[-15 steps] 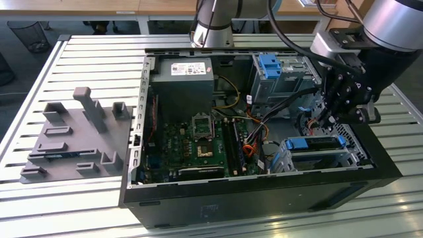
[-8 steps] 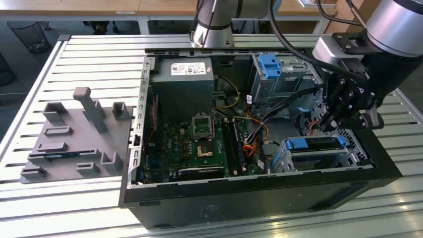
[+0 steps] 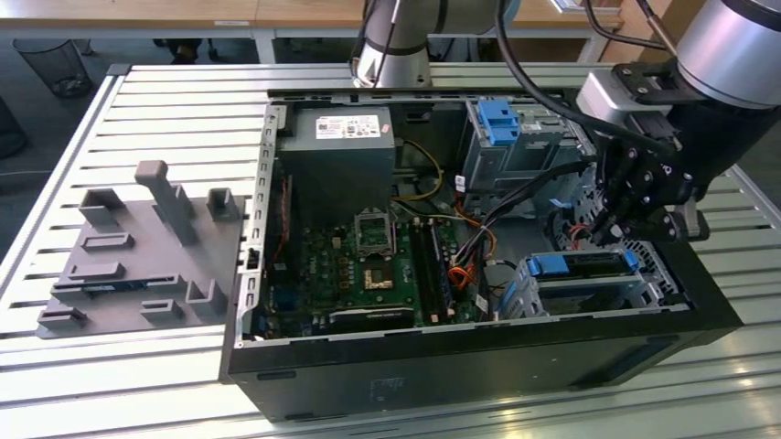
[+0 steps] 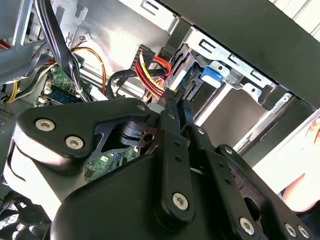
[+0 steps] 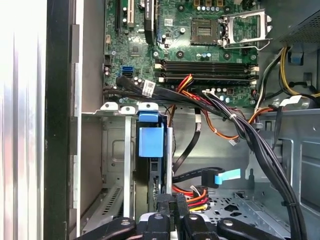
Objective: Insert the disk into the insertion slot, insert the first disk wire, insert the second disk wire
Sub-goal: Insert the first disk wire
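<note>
Exterior view, starting from its left: a grey fixture plate (image 3: 134, 251) with upright pegs is sitting on the slatted table (image 3: 183, 91), just beside the open black PC case (image 3: 488, 357).

Inside the case, the power supply (image 3: 336, 155) is sitting toward the far wall. The motherboard (image 3: 366, 261) is lying flat, nearer the camera.

Next over, a taller grey cage (image 3: 525, 155) is standing at the far wall, carrying a blue latch (image 3: 497, 119) on top.

At the exterior view's right, the arm is reaching down into the case. The gripper (image 3: 606, 233) is hanging just above the far end of the insertion slot (image 3: 528, 294). The disk (image 3: 580, 265) is sitting inside the insertion slot, with its blue carrier showing along the top.

In the second wrist view the fingers (image 4: 172, 130) are running narrow, nearly together, and pinching the end of the disk wire (image 4: 155, 82). Its red and yellow strands are trailing back toward a black plug. The pinched end is sitting right at the open end of the insertion slot, close to the carrier's blue tab. I cannot tell whether it is touching the disk.
</note>
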`<state>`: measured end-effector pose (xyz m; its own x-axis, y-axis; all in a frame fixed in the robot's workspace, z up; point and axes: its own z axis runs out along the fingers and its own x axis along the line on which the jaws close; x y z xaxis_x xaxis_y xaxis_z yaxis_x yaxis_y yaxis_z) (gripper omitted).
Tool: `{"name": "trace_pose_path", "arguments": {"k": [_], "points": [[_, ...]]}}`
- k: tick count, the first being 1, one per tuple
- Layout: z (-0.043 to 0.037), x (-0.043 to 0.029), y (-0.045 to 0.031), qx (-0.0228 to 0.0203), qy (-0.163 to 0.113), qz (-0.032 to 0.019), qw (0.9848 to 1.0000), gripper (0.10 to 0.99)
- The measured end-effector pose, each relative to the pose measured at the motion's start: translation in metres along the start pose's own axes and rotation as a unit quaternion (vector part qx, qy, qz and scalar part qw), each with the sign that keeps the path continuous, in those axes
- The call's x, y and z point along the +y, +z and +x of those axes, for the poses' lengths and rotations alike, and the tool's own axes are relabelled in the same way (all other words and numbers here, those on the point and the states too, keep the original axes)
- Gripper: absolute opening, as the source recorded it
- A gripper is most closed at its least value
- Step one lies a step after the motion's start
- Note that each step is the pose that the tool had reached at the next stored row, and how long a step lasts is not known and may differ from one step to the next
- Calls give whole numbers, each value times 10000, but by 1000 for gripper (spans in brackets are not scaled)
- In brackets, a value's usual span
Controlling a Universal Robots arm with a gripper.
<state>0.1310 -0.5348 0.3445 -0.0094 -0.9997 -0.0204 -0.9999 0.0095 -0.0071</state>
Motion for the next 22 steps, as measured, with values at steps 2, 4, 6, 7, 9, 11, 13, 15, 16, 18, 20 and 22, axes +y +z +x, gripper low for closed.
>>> {"name": "trace_pose_path", "arguments": {"k": [2, 4, 6, 7, 9, 11, 13, 15, 16, 18, 20, 22], "points": [[22, 0, 3, 0, 0, 0, 10000, 169], [41, 0, 6, 1, 0, 2, 10000, 169], [58, -1, 10, 0, 0, 5, 10000, 169], [65, 0, 12, 1, 0, 7, 10000, 169], [67, 0, 17, 0, 0, 14, 10000, 169], [68, 1, 21, 0, 0, 51, 10000, 169], [69, 7, 29, -1, -2, 100, 9999, 169], [70, 12, 41, -1, -3, 118, 9999, 169], [70, 14, 50, -1, -3, 122, 9999, 169], [71, 22, 68, -1, -2, 129, 9999, 169], [72, 31, 81, -1, -3, 133, 9999, 169], [75, 32, 88, -1, -4, 134, 9999, 169]]}}
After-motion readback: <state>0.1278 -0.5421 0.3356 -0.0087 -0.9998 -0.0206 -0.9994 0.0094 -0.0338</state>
